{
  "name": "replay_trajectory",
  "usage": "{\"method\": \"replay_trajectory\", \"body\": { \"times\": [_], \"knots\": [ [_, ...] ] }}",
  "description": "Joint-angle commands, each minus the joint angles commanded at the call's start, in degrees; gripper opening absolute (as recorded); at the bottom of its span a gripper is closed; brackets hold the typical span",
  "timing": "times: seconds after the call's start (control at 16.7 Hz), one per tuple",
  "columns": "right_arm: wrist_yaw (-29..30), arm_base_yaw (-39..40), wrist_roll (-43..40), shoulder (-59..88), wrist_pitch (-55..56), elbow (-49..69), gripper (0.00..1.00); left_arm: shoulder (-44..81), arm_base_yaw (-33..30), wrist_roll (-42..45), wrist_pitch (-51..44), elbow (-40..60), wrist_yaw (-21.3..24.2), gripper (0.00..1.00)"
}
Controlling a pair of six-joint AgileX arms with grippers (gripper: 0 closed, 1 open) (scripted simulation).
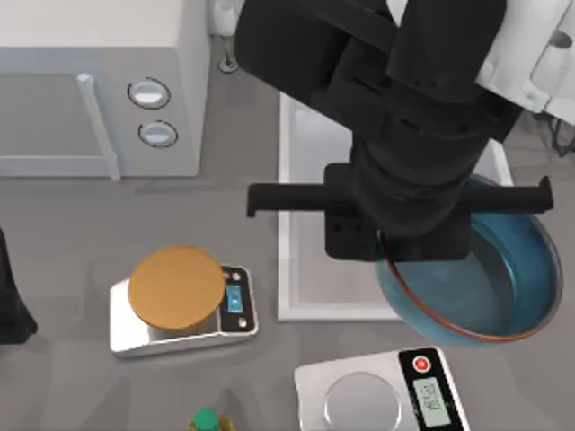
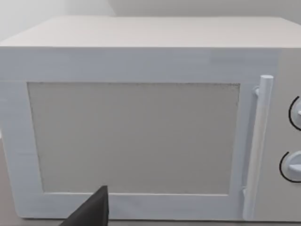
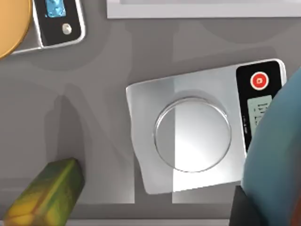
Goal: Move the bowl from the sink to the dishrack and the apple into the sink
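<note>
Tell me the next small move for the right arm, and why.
Probably keep carrying the bowl toward the dishrack. The right gripper seems to hold it by the rim, lifted and overlapping the sink's right edge near the silver scale. No dishrack is in view, so its direction is unclear. The left arm is parked at the table's left.

Glossy blue bowl (image 1: 503, 287), reddish rim, tilted above the white sink's (image 1: 286, 269) right front corner.
</note>
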Motion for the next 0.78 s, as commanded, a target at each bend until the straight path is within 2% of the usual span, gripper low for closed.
{"method": "replay_trajectory", "body": {
  "times": [0.48,0.78],
  "knots": [
    [-0.23,-0.45,-0.02,-1.07,0.14,-0.69,0.00,0.00,0.00,0.00,0.00,0.00,0.00,1.00],
    [-4.85,-11.38,-7.58,-3.76,11.60,-4.17,0.00,0.00,0.00,0.00,0.00,0.00,0.00,1.00]
  ]
}}
